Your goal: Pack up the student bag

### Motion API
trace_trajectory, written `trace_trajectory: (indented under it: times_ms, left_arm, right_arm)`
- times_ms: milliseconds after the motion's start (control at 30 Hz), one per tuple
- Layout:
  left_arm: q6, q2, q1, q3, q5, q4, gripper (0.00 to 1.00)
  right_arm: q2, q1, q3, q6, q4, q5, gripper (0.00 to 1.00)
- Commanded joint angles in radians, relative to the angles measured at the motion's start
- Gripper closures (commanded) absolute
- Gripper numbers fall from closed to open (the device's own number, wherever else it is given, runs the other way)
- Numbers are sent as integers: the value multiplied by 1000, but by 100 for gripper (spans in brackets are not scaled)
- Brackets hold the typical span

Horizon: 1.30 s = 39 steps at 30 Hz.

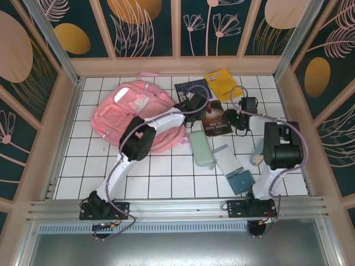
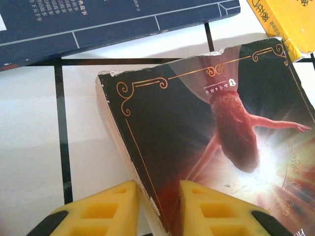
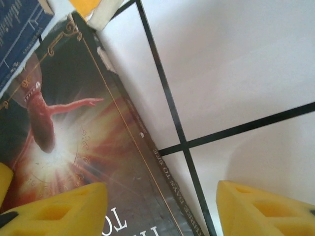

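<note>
Top view – bag: the bag point(image 1: 130, 119) lies flat at the upper left of the tiled table point(image 1: 166, 177). It is soft pink fabric with its pockets facing up, a pale shiny strip near its top end, and a pink strap looping out at the back.
Top view – bag, hidden part: the left arm point(image 1: 158, 123) crosses the bag's lower right side and covers it there.
Top view – books: the dark book point(image 1: 215, 123) is right of centre, just beside the bag. The navy book point(image 1: 186, 88) and yellow book point(image 1: 223, 83) lie above it, by the back wall.
Top view – hard to read: the left arm and right arm point(image 1: 280, 145) both end over the dark book, and the finger gaps are too small to judge.
Top view – lower centre: the mint case point(image 1: 201, 148) lies below the dark book.
Left wrist – left gripper point(image 2: 157, 191): the yellow fingers at the bottom edge stand narrow, astride the dark book's worn page edge. Whether they press it, I cannot tell.
Left wrist – dark book: the cover shows a figure in red and gold corner scrolls, and is cut off at the right and bottom.
Left wrist – cut off: the navy book is at the top left, and only a corner of the yellow book shows at the top right.
Right wrist – right gripper point(image 3: 160, 189): the fingers are wide apart, one over the cover at lower left and the other over white tile at lower right.
Right wrist – dark book: it fills the left half, with the spine running diagonally. The cover title is cut off at the bottom.
Right wrist – blurred: a navy sliver at the upper left and a yellow bit at the top.
</note>
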Motion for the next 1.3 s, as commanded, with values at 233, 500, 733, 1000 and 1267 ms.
trace_trajectory:
  times_ms: [233,500,733,1000,1267]
  left_arm:
    - [14,54,-1,-36,33,7,83]
    - [4,48,-1,-60,52,28,85]
    - [-7,42,0,-81,65,40,86]
    - [-5,-20,-1,-135,69,53,84]
    - [6,-162,0,-260,69,94,63]
  right_arm:
    - [59,57,32,-73,-21,-225,46]
    - [-18,58,0,-11,66,-434,48]
    - [-32,63,-4,21,108,-487,49]
    - [2,84,8,-7,47,-295,48]
    - [12,99,5,-16,28,-133,47]
